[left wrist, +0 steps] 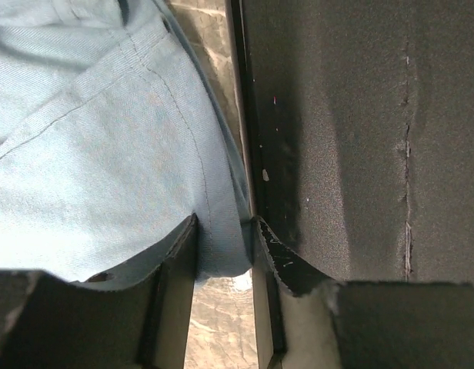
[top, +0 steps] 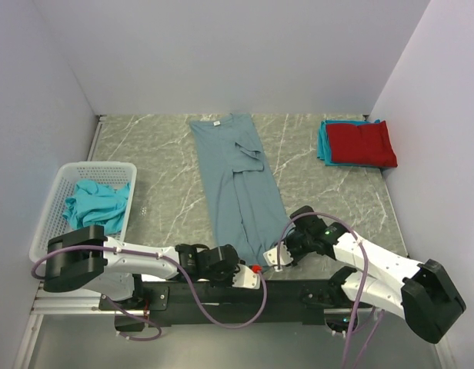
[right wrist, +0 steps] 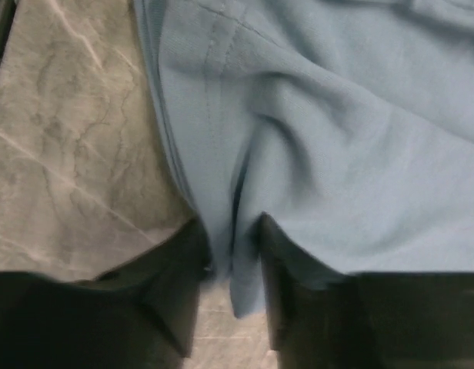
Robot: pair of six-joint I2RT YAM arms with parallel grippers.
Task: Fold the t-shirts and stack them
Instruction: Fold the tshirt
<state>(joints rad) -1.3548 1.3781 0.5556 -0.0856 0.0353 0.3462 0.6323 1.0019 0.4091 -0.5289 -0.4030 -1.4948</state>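
Note:
The slate blue-grey t-shirt (top: 238, 184) lies as a long narrow strip down the middle of the table, collar at the far end. My left gripper (top: 241, 270) is at the near left corner of its hem; in the left wrist view the fabric (left wrist: 98, 154) fills the gap between the fingers of the gripper (left wrist: 225, 231). My right gripper (top: 280, 257) is at the near right corner, and its wrist view shows a fold of the cloth (right wrist: 337, 138) between the closing jaws of the gripper (right wrist: 231, 231). A folded red t-shirt (top: 362, 143) lies on a teal t-shirt (top: 322, 142) at the far right.
A white basket (top: 68, 173) at the left holds a crumpled teal t-shirt (top: 95, 201). The black base rail (left wrist: 360, 138) runs along the table's near edge, right beside the left gripper. Walls close the table on three sides.

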